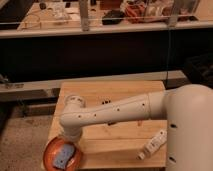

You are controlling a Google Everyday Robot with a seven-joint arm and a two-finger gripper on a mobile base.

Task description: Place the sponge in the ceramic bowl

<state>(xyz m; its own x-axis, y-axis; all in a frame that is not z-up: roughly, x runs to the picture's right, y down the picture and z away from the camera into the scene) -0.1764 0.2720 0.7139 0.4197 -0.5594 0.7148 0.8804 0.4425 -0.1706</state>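
Note:
The orange-red ceramic bowl (49, 150) sits at the front left corner of the wooden table (125, 135). Inside it lies the pale blue-grey sponge (62, 156), flat on the bowl's floor. My white arm reaches from the right across the table, bends at its elbow (73, 112) and comes down over the bowl's far rim. The gripper (70, 142) is at the arm's lower end, just above the sponge and mostly hidden by the wrist.
A white elongated bottle-like object (152, 145) lies near the table's front right, beside my arm's base. A few small dark specks (106, 102) mark the table's middle. Behind the table runs a dark wall with a ledge and a cluttered counter above.

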